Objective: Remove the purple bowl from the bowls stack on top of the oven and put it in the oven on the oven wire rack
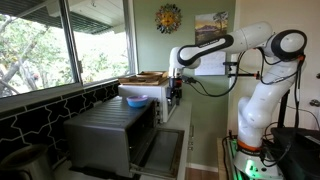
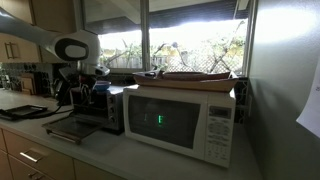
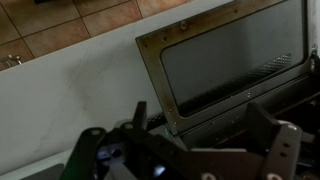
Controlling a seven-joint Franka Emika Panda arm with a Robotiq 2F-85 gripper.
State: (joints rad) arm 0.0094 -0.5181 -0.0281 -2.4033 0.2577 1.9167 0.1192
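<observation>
The dark grey oven stands on the counter with its front door folded down; it also shows in an exterior view. A bright blue bowl sits on top of the oven. The bowl is purple inside. My gripper hangs above the open door, in front of the oven's upper edge. In the wrist view its dark fingers are spread wide with nothing between them, over the door's glass pane.
A white microwave with a flat tray on top stands beside the oven. Windows and a dark tiled backsplash run behind. The white counter lies beside the open door. A wall is close by.
</observation>
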